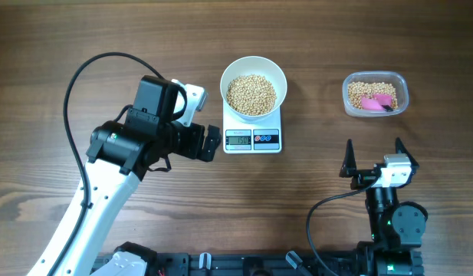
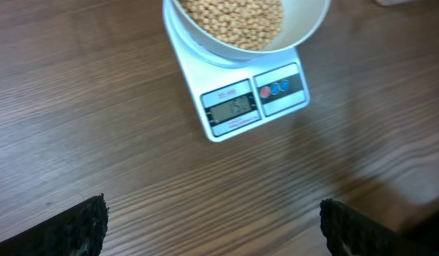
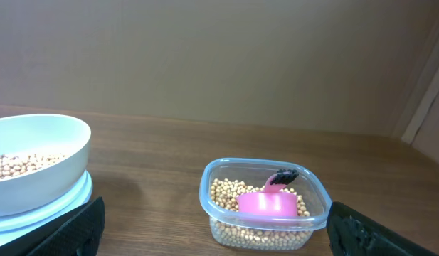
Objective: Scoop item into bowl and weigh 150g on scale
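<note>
The white bowl (image 1: pixel 254 64) stands on the scale (image 1: pixel 252 140), heaped with pale beans (image 1: pixel 251 93). The scale's display is lit; it reads 150. My left gripper (image 1: pixel 213 142) hovers just left of the scale, open and holding nothing. From the left wrist, the scale (image 2: pixel 240 107) and bowl (image 2: pixel 304 25) lie ahead of the spread fingers (image 2: pixel 84 227). My right gripper (image 1: pixel 373 149) is open and empty, pulled back toward the table's near edge. In its wrist view, the bowl (image 3: pixel 48 178) sits at the left.
A clear plastic tub (image 1: pixel 347 96) at the back right holds more beans and a pink scoop (image 1: pixel 376 100). The right wrist camera shows the tub (image 3: pixel 205 192) and scoop (image 3: pixel 267 204) straight ahead between the fingers. A black cable loops over the table's left side.
</note>
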Controlling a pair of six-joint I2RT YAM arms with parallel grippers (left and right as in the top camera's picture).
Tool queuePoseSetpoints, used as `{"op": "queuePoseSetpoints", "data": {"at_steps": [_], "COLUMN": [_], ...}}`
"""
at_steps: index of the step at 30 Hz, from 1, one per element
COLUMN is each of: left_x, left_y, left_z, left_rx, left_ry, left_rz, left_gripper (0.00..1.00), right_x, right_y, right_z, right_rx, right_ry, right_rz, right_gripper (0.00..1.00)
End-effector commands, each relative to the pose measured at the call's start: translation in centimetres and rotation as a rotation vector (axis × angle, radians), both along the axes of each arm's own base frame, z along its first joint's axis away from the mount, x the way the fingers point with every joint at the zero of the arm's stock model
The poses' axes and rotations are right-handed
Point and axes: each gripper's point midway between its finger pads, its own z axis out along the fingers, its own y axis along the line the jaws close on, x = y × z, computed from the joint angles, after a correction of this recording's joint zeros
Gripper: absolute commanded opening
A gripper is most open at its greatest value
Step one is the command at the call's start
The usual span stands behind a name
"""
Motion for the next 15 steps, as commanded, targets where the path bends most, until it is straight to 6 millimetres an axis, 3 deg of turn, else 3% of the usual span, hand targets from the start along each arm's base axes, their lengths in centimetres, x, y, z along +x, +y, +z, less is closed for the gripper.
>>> {"op": "queuePoseSetpoints", "data": {"at_steps": [1, 7, 15], "left_x": [0.5, 0.0, -0.7], "left_y": [1.0, 2.7, 7.4], "left_z": [1.2, 0.8, -0.5], "left_rx": [0.049, 0.033, -0.029], "left_ry": [-0.066, -0.181, -0.425], "left_rz": [0.017, 0.070, 0.234], "left_gripper": [1.00, 1.00, 1.00], "right_x": [0.0, 0.0, 0.0], "right_y": [-0.1, -0.1, -0.1], "right_z": [0.1, 0.1, 0.1], "right_rx": [0.014, 0.014, 0.014], "right_ry": [-0.010, -0.010, -0.010], "right_rz": [-0.008, -0.008, -0.008], "right_gripper": [1.00, 1.00, 1.00]}}
